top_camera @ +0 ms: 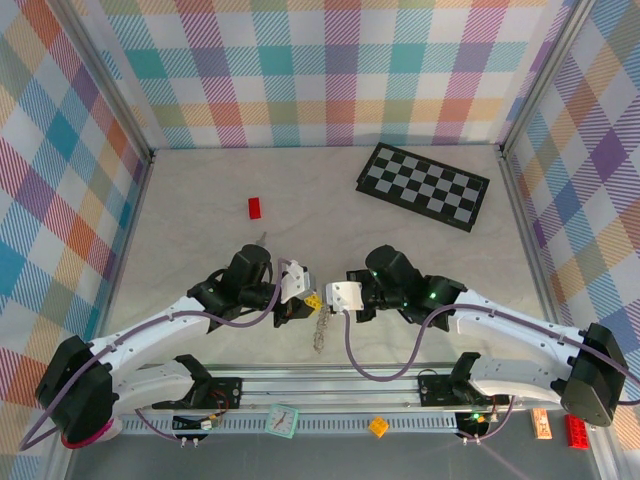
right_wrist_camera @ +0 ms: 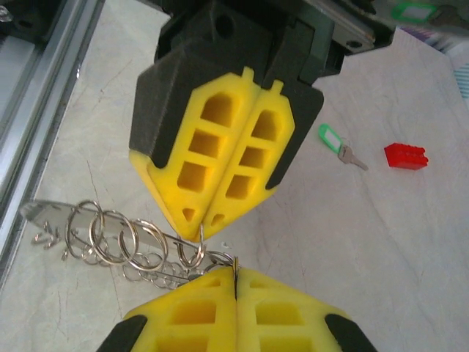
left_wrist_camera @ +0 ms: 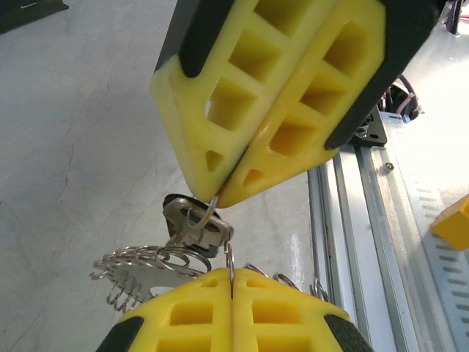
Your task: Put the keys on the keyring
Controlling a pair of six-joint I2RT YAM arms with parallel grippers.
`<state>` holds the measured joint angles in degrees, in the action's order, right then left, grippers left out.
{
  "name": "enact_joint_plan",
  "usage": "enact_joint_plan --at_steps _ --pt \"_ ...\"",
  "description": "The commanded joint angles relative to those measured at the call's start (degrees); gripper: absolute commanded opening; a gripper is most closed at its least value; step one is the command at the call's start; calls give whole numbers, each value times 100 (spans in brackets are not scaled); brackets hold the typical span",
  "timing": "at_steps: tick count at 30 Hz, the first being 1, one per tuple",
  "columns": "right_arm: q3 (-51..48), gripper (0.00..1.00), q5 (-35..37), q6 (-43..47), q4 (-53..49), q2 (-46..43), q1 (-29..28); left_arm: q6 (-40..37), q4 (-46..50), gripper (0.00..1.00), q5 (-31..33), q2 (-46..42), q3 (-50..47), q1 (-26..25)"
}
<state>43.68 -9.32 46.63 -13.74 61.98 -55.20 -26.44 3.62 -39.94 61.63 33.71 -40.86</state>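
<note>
Left wrist view: left fingers at the bottom edge and right fingers reaching down from the top meet tip to tip at mid-frame, each pair pressed shut on a thin wire loop of the keyring.

The black key hangs just under the right fingers' tips, touching the loop they pinch; whether it is fully threaded I cannot tell. The rest of the keyring trails to the lower left. In the right wrist view the green key lies on the desk at upper right, near the red brick, well apart from the ring. The step looks like working the black key along the split loop. Both pinches need to be firm, the wire taut between the tips and the turns small, or the loop may slip out.
</note>
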Motion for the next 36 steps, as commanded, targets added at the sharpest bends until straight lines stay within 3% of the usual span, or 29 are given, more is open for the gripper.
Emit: enact_joint_plan --at_steps 1,36 --pt "-40 0 -366 108 106 -83 -68 -167 64 0 -75 -88 221 -46" --pt "-88 0 194 109 325 -80 -167 -218 132 0 -42 -15 294 -62"
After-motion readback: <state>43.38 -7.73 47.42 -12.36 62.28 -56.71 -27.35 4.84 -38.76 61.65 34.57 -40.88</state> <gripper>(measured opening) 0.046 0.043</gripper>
